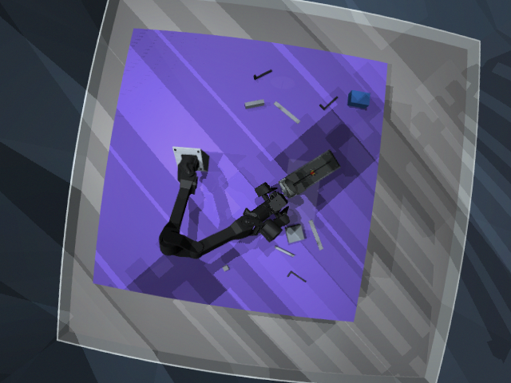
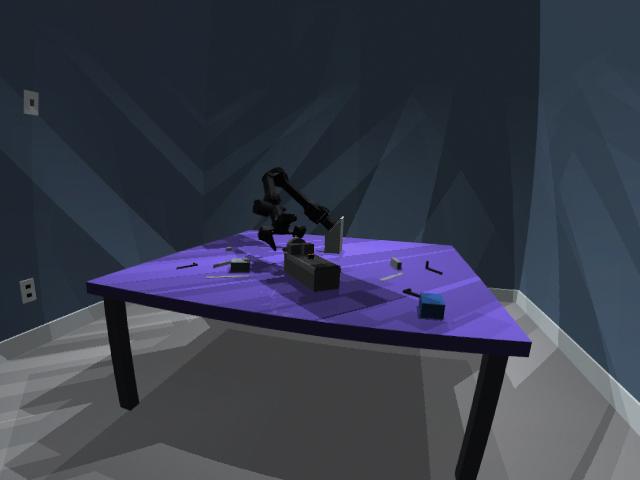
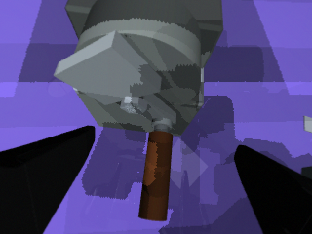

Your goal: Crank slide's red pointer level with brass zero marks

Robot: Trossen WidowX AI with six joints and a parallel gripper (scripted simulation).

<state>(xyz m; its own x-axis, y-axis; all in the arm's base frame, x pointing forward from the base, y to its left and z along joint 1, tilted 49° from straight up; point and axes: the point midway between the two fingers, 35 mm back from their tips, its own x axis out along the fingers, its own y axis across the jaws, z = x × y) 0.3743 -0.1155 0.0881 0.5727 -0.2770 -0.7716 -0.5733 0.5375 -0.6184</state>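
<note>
Gripper (image 1: 282,199) (image 2: 283,242) (image 3: 166,141): fingers spread nearly to full width, nothing held. Brown crank handle (image 3: 156,175) lies between the fingertips in the wrist view, apart from both (contact with neither). Handle joins the grey crank (image 3: 114,73) at the end of the machine (image 1: 315,173) (image 2: 323,273). Small red-orange pointer (image 1: 312,172) (image 2: 310,255) sits along the slot on top; its level against the zero marks cannot be read. Farther out, near the purple table's (image 1: 164,82) (image 2: 155,273) edge: blue block (image 1: 358,99) (image 2: 431,305).
</note>
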